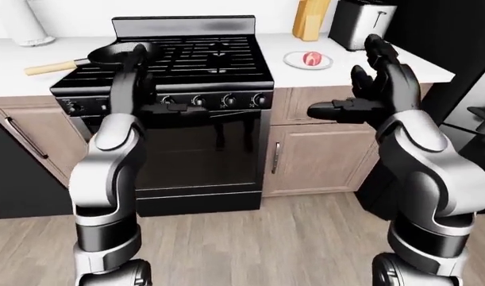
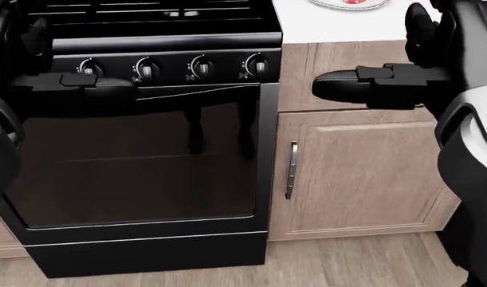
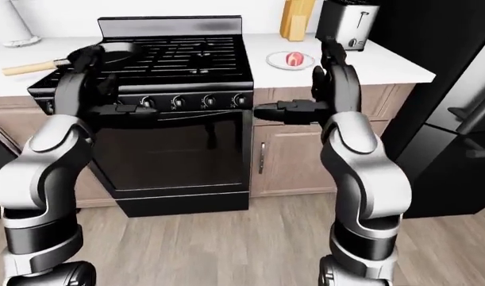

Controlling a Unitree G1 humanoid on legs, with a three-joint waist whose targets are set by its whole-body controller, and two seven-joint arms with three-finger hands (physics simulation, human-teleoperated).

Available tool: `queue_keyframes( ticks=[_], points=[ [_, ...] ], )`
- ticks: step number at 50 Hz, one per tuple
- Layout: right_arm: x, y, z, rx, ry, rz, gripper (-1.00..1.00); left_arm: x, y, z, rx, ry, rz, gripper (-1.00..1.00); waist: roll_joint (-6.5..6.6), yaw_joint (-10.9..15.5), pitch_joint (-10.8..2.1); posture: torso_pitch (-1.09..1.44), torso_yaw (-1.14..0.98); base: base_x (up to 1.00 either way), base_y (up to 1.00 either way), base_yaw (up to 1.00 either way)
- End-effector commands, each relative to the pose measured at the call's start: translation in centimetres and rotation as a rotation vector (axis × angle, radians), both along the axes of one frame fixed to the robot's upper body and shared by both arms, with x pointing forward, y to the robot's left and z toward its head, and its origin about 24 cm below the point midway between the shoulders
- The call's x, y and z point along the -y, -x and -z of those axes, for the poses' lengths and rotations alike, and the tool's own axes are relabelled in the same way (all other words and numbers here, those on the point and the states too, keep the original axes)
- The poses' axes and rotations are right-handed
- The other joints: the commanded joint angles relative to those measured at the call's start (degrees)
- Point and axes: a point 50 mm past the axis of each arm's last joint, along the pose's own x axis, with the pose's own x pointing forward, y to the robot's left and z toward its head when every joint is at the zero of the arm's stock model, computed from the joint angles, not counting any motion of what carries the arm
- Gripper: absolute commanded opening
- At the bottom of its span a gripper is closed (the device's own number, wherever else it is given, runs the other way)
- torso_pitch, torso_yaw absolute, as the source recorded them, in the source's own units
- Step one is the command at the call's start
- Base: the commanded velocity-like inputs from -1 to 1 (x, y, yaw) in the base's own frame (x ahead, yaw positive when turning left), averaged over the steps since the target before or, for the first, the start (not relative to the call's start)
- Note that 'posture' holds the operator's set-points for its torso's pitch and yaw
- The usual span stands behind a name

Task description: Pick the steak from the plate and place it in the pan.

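Note:
A red steak (image 1: 310, 58) lies on a small white plate (image 1: 296, 61) on the white counter just right of the stove. The black pan (image 1: 115, 52), with a wooden handle pointing left, sits on the stove's left burner. Both hands are raised at stove-knob height, below and short of the counter top. My left hand (image 1: 140, 83) is open, fingers up, in line with the pan. My right hand (image 1: 363, 83) is open too, thumb pointing left, lower right of the plate. Neither hand holds anything. The head view shows only the plate's rim (image 2: 351, 3) at its top edge.
The black stove (image 1: 195, 137) with its knob row and oven door fills the middle. A toaster (image 1: 361, 24) and a wooden block (image 1: 311, 18) stand behind the plate. A white roll (image 1: 24, 24) is at upper left. A dark fridge (image 3: 457, 107) stands at right.

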Motion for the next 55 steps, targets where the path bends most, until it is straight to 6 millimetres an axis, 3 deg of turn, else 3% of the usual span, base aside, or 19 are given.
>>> queue_keyframes(
  ticks=[1,3,9,11,13,14,16,22,24,26,27,29,35,39,40,42,48,52,55],
  points=[
    [0.00,0.29,-1.30,0.066,0.003,0.004,1.00,-0.08,0.34,-1.81,0.081,-0.009,-0.002,1.00,-0.63,0.0,-1.42,0.00,0.00,0.17,0.00,0.00],
    [-0.02,0.30,-1.32,0.066,0.002,0.003,1.00,-0.02,0.50,-2.02,0.083,-0.006,-0.001,1.00,-0.99,-0.1,-1.24,0.00,0.00,0.17,0.00,0.00],
    [0.05,0.34,-1.32,0.067,-0.003,0.003,1.00,-0.07,0.40,-1.96,0.088,0.005,-0.006,1.00,2.06,-0.4,-0.53,0.00,0.00,0.18,0.00,0.00],
    [-0.02,0.34,-1.36,0.067,-0.004,-0.001,1.00,-0.16,0.35,-1.93,0.094,0.014,-0.006,1.00,4.11,-0.8,-0.76,0.00,0.00,0.17,0.00,0.00],
    [-0.03,0.32,-1.35,0.067,-0.003,-0.002,1.00,-0.17,0.38,-1.99,0.093,0.014,-0.008,1.00,8.00,-0.9,-2.14,0.00,0.00,0.18,0.00,0.00],
    [-0.02,0.29,-1.28,0.068,-0.004,-0.003,1.00,-0.21,0.34,-1.87,0.093,0.013,-0.008,1.00,5.22,-0.5,-1.54,0.00,0.00,0.16,0.00,0.00],
    [-0.02,0.29,-1.25,0.069,-0.004,-0.003,1.00,-0.19,0.42,-1.92,0.092,0.013,-0.009,1.00,6.08,-0.4,-1.64,0.00,0.00,0.17,0.00,0.00],
    [-0.05,0.28,-1.19,0.068,-0.005,-0.008,1.00,-0.09,0.71,-2.36,0.091,0.014,-0.010,1.00,2.68,0.1,-1.23,0.00,0.00,0.17,0.00,0.00],
    [-0.07,0.32,-1.25,0.069,-0.006,-0.010,1.00,-0.30,0.47,-2.09,0.091,0.014,-0.011,1.00,0.69,0.4,-1.25,0.00,0.00,0.17,0.00,0.00],
    [-0.10,0.33,-1.30,0.068,-0.007,-0.009,1.00,-0.30,0.46,-2.07,0.090,0.014,-0.011,1.00,-3.03,0.5,-2.19,0.00,0.00,0.17,0.00,0.00],
    [-0.09,0.30,-1.27,0.068,-0.006,-0.009,1.00,-0.32,0.42,-2.00,0.089,0.014,-0.011,1.00,-0.53,0.0,-1.65,0.00,0.00,0.18,0.00,0.00],
    [-0.11,0.32,-1.29,0.067,-0.005,-0.008,1.00,-0.39,0.23,-1.75,0.085,0.017,-0.011,1.00,-1.39,0.0,-1.49,0.00,0.00,0.17,0.00,0.00],
    [-0.10,0.12,-0.95,0.060,-0.004,-0.010,1.00,-0.37,0.21,-1.79,0.085,0.015,-0.013,1.00,1.67,-0.4,-0.91,0.00,0.00,0.17,0.00,0.00],
    [-0.07,0.08,-0.86,0.058,-0.001,-0.009,1.00,-0.45,0.10,-1.63,0.086,0.015,-0.016,1.00,7.01,-1.0,-1.95,0.00,0.00,0.18,0.00,0.00],
    [-0.04,0.10,-0.88,0.058,-0.001,-0.009,1.00,-0.36,0.21,-1.80,0.087,0.017,-0.014,1.00,5.43,-0.8,-1.96,0.00,0.00,0.17,0.00,0.00],
    [-0.02,0.12,-0.88,0.057,0.001,-0.010,1.00,-0.34,0.29,-1.87,0.086,0.017,-0.016,1.00,6.00,-0.6,-1.45,0.00,0.00,0.17,0.00,0.00],
    [-0.14,0.10,-0.73,0.051,0.007,-0.017,1.00,-0.42,0.28,-1.72,0.084,0.017,-0.017,1.00,3.04,0.0,-1.79,0.00,0.00,0.11,0.00,0.00],
    [-0.22,0.16,-0.80,0.052,0.005,-0.019,1.00,-0.47,0.31,-1.83,0.085,0.015,-0.017,1.00,-1.95,0.4,-2.38,0.00,0.00,0.08,0.00,0.00],
    [-0.27,0.16,-0.64,0.041,0.006,-0.022,1.00,-0.45,0.37,-1.83,0.085,0.014,-0.017,1.00,-1.21,0.0,-1.85,0.00,0.00,0.08,0.00,0.00]
  ],
)
